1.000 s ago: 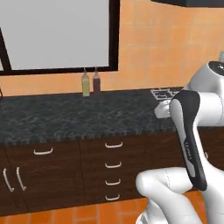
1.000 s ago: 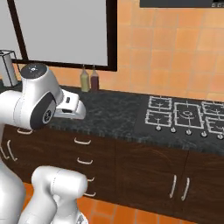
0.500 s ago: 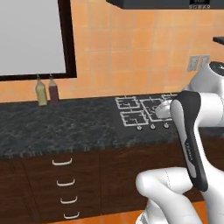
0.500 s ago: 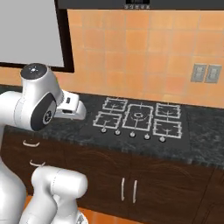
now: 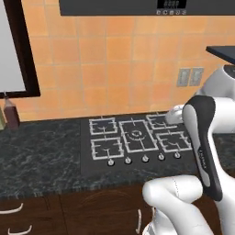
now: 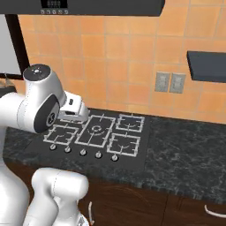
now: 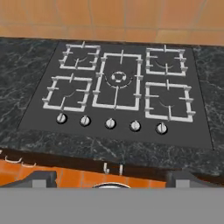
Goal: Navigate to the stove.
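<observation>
Tool point(image 6: 75, 110) raised in front of the stove, nothing between the tips; open or closed cannot be told. Stove point(image 7: 117, 89) dead centre ahead, five grated burners with five silver knobs point(image 7: 110, 123) toward 6 o'clock. Navigation judged almost complete, perhaps only a final stop left. Dark speckled counter point(image 6: 185, 152) on both sides, orange tiled wall point(image 5: 119, 69) behind, wall outlets point(image 6: 170, 82) at 2 o'clock, range hood point(image 5: 137, 7) overhead, dark cabinets below.

I'm in a kitchen: five-burner stove point(image 5: 135, 142) set in a dark stone counter point(image 5: 41, 156), orange tiled wall point(image 6: 123, 57) behind.
</observation>
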